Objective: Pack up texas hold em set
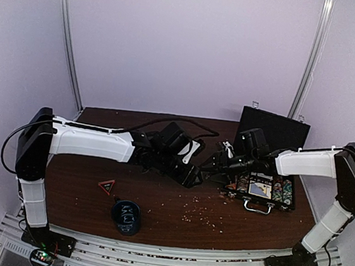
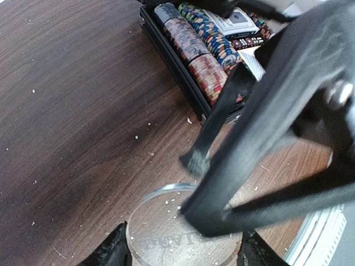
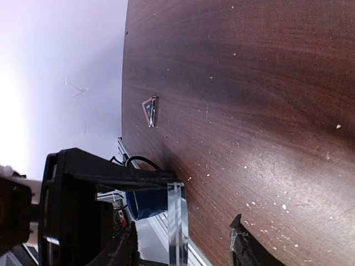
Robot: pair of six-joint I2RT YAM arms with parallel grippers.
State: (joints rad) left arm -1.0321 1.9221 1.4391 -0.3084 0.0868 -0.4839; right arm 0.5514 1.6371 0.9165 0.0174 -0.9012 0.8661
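- Nearest me, a dark round cup [image 1: 125, 216] stands on the wood-grain bench [image 1: 157, 201], which is speckled with crumbs [image 1: 204, 215]. A small flat triangle [image 1: 106, 186] lies just beyond.
- Mid-bench, both arms reach inward with white forearms about level, and their wrists meet.
- My left gripper [image 2: 183, 250], part open, clamps a thick, clear round button [image 2: 161, 233] by its rim.
- My right gripper [image 3: 184, 238] straddles the button edge-on, jaws apart, gripping nothing.
- Farther right, the black case [image 1: 290, 205] lies open with its lid [image 1: 273, 130] upright and ridged chip rolls [image 2: 191, 41] inside.
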